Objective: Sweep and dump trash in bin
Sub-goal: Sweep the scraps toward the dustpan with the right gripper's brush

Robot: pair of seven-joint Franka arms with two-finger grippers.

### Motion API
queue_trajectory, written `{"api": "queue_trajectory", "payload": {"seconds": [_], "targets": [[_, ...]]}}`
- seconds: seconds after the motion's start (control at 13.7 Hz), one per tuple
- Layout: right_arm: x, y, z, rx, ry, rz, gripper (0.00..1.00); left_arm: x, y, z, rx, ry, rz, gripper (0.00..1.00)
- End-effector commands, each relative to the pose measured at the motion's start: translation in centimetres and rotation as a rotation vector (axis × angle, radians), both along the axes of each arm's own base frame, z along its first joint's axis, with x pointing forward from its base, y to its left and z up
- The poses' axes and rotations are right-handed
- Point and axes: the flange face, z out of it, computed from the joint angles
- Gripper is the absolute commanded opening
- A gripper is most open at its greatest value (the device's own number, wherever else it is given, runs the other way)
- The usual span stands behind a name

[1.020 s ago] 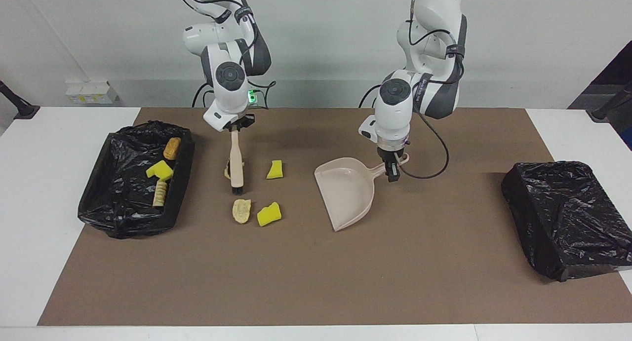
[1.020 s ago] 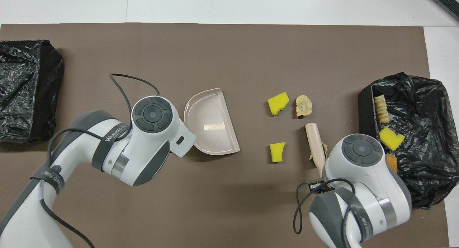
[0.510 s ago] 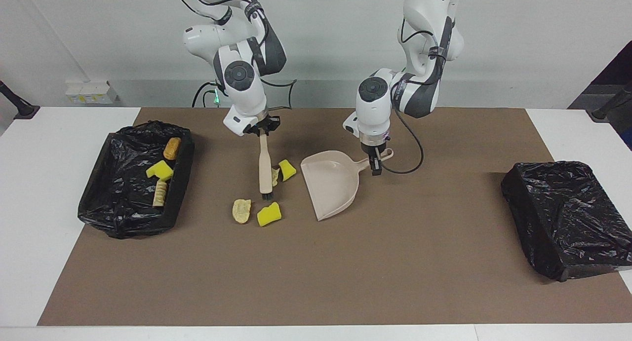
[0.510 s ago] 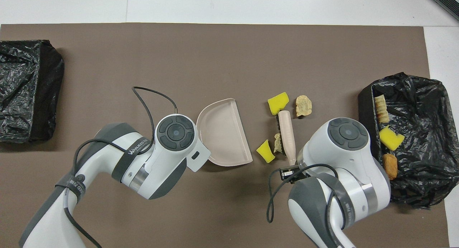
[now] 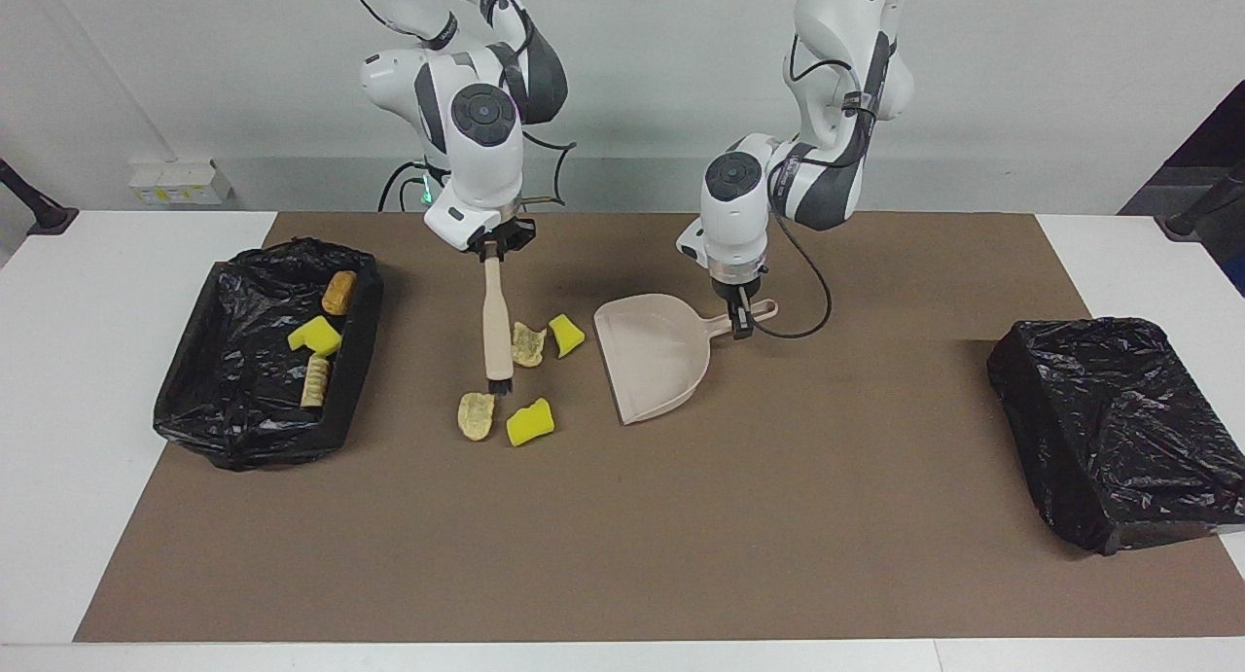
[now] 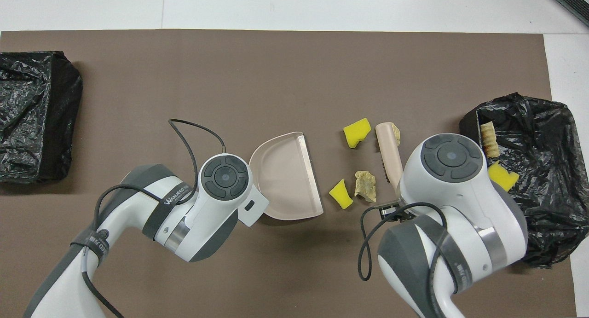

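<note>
My right gripper [image 5: 493,252] is shut on the top of the beige brush [image 5: 496,327], which hangs with its bristles low over the mat. Loose trash lies around it: a yellow chunk [image 5: 566,335] and a tan scrap [image 5: 527,343] beside the brush, and a tan piece [image 5: 476,415] and another yellow chunk [image 5: 530,422] farther from the robots. The beige dustpan [image 5: 657,356] lies on the mat with its mouth toward the scraps. My left gripper [image 5: 741,319] is at its handle. From overhead, the brush [image 6: 389,147] partly covers the tan piece [image 6: 395,133].
The black-lined bin [image 5: 243,429] stands at the right arm's end and holds a yellow chunk [image 5: 313,335], an orange-brown piece [image 5: 338,292] and a beige piece [image 5: 315,380]. A second black-bagged bin [image 5: 1109,429] sits at the left arm's end. A brown mat [image 5: 622,555] covers the table.
The brush pushed a tan scrap and a yellow chunk toward the dustpan, then swung back toward the right arm's end. The dustpan slid toward the scraps and now rests still.
</note>
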Motion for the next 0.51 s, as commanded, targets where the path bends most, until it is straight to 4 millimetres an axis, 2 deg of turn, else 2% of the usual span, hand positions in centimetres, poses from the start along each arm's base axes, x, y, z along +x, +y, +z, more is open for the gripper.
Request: {"api": "queue_trajectory", "payload": {"seconds": [0.0, 0.22, 0.29, 0.44], "targets": [[2.4, -2.4, -2.9, -0.068, -0.021, 0.094, 0.0, -1.0, 0.2, 0.4, -0.001, -0.033, 0.088, 0.74], [3.4, -2.1, -5.1, -0.086, -0.022, 0.132, 0.0, -1.4, -0.6, 0.6, -0.006, -0.054, 0.165, 0.51], [3.5, -1.9, -6.0, -0.087, -0.014, 0.139, 0.0, -1.2, -0.8, 0.8, -0.01, -0.064, 0.192, 0.48], [3.6, -1.9, -6.2, -0.088, -0.012, 0.143, 0.0, -1.5, -1.2, 0.9, -0.012, -0.07, 0.216, 0.38]]}}
